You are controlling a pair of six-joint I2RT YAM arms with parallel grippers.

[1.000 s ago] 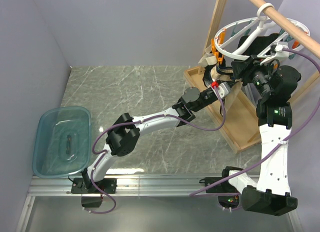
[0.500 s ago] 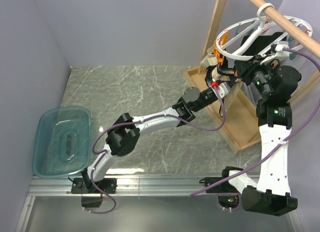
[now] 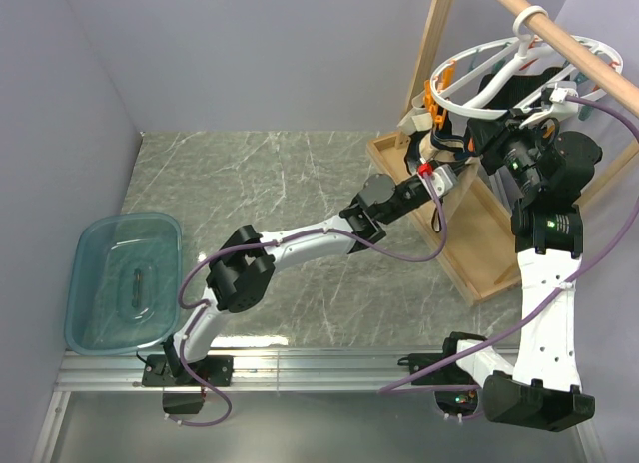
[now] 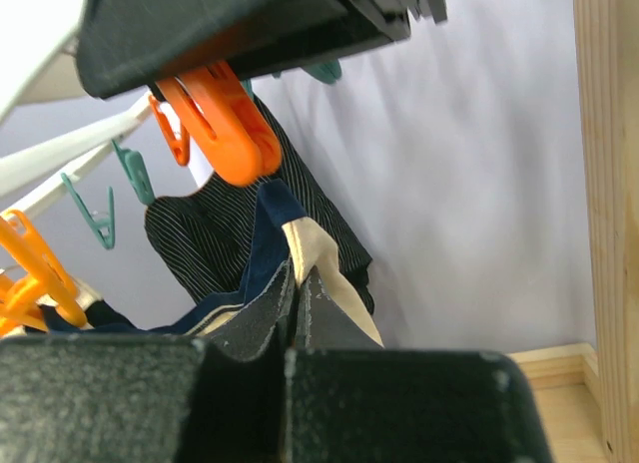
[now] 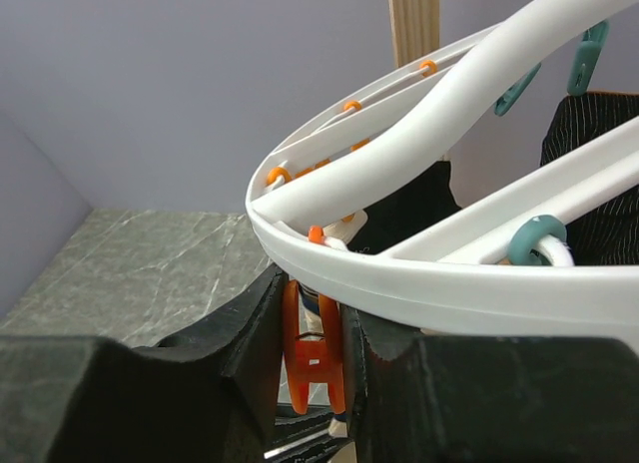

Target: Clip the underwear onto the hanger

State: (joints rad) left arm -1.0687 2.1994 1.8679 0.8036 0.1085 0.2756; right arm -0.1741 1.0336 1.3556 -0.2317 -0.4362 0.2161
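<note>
Beige fabric underwear with dark navy trim (image 4: 334, 283) is hanging pinched in the left gripper (image 4: 295, 308), which is clamping its edge just under an orange plastic clothespin clip (image 4: 225, 124). The right gripper (image 5: 313, 328) is clenching that clip beneath the ring of the white plastic circular hanger (image 5: 429, 273), beside the wooden rod frame (image 4: 604, 184) and above the grey marble surface (image 3: 280, 174).

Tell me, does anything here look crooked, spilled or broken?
The white hanger seems to hang tilted, not level, where the right pincer squeezes an orange clip under its rim. The left pincer holds the underwear beneath it. Nothing looks spilled or broken.
</note>
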